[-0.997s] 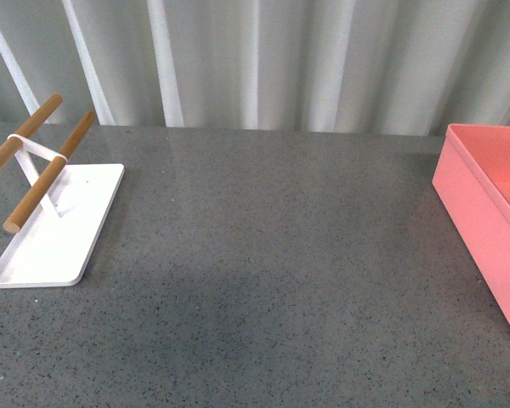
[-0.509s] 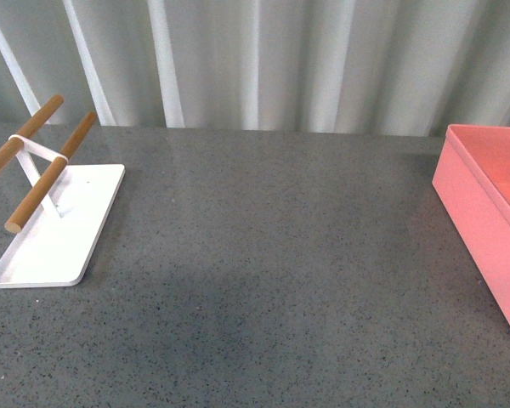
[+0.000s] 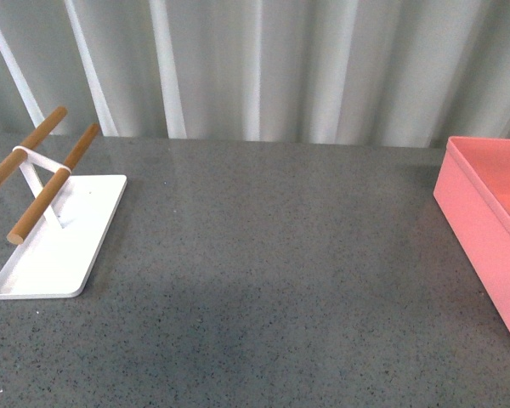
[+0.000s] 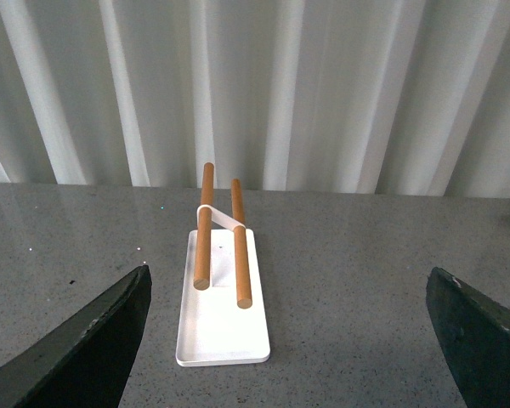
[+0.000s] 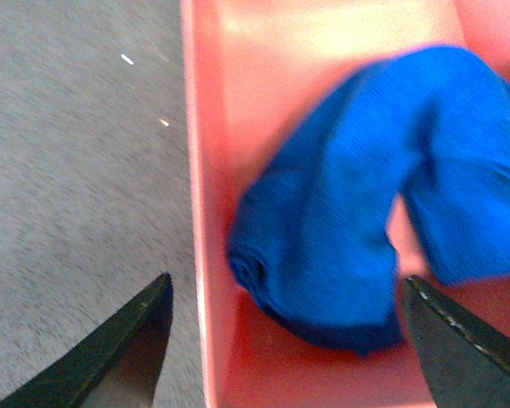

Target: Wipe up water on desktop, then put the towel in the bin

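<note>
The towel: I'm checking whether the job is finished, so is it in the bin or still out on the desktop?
In. The right wrist view shows the blue towel lying crumpled inside the pink bin.

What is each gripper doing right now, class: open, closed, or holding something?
Left gripper: open, empty, facing the white tray.
Right gripper: open, empty, above the towel lying in the bin.

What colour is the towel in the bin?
Bright royal blue towel, lying inside the salmon-pink bin; clearest in the right wrist view.
</note>
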Motion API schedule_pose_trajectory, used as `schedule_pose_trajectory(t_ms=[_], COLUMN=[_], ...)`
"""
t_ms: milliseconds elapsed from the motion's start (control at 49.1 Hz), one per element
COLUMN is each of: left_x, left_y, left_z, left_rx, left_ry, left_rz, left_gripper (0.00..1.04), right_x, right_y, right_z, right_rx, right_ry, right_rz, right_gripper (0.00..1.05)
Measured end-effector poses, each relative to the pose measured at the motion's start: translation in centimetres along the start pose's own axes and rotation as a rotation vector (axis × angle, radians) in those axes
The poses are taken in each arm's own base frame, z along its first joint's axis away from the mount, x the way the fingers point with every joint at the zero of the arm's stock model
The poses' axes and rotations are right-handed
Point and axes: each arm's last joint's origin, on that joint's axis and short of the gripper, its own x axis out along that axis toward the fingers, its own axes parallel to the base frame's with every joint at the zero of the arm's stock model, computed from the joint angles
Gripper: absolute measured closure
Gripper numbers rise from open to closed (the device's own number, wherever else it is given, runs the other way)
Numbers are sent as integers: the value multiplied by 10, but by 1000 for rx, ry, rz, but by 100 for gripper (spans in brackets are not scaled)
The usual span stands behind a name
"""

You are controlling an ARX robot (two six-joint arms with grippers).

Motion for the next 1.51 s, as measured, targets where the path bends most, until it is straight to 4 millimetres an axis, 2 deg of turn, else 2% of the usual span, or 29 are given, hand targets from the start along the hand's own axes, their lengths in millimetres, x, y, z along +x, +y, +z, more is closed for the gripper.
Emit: schedule_pose_trajectory(t_ms=[61,102,142,244,346,488,672,875,1506], left_x=[0,0,0,0,0,0,0,0,0], left_y=[0,0,0,0,0,0,0,0,0], left_z=[0,0,0,0,0,0,0,0,0], left_rx=[1,0,0,0,1,1,1,1,0], left_ry=[0,-1,-2,-1,-1,-1,-1,-1,-1], left_rz=[-5,-5,-5,-5,-4,-4,-4,-4,-4], left_gripper=[7,7,7,7,7,7,7,7,7], right_x=[-1,-5,-12,-39,-53,-57,-74,-79,-109], right_y=[3,6,8,13,17,20,31,30,28], right_z=[-15,-23,-23,-9,-14,-40,-61,-83,-95], right_rx=[-21,-46,-65,-102,-112,-114,-115,-116,-112], right_ry=[-123,-269,-395,-705,-760,-710,-721,-712,-747], right_rz=[34,51,54,52,54,57,52,54,53], right_gripper=[35,42,48,64,78,101,101,101,101])
